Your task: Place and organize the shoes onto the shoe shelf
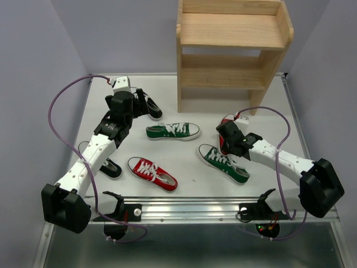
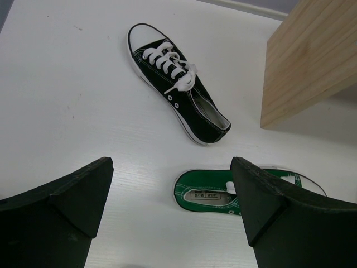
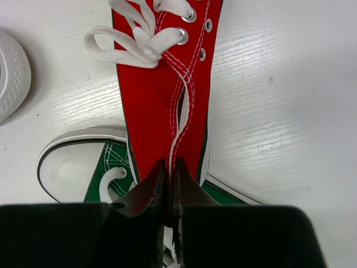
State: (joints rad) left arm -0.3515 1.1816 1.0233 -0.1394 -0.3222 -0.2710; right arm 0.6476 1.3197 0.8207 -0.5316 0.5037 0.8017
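The red sneaker [image 3: 164, 84] is pinched only at the thin canvas of its heel, so it could be twisted loose or dropped once lifted, since the sole's weight hangs well ahead of the grip. The green sneaker [image 3: 103, 167] lying partly beneath it may be dragged along. The toe could also be caught on the shoe shelf [image 1: 234, 28] if it is swung in too low.

The right jaws are clenched on that heel. The shoe is stretched straight ahead of them, right of the middle of the worktop [image 1: 195, 111] and toward its far edge, just before the shelf.

The left jaws are spread wide and empty near the far edge, left of the middle. A black sneaker [image 2: 178, 95] lies just ahead of them, untouched, and a second green sneaker [image 2: 223, 195] lies below their gap.
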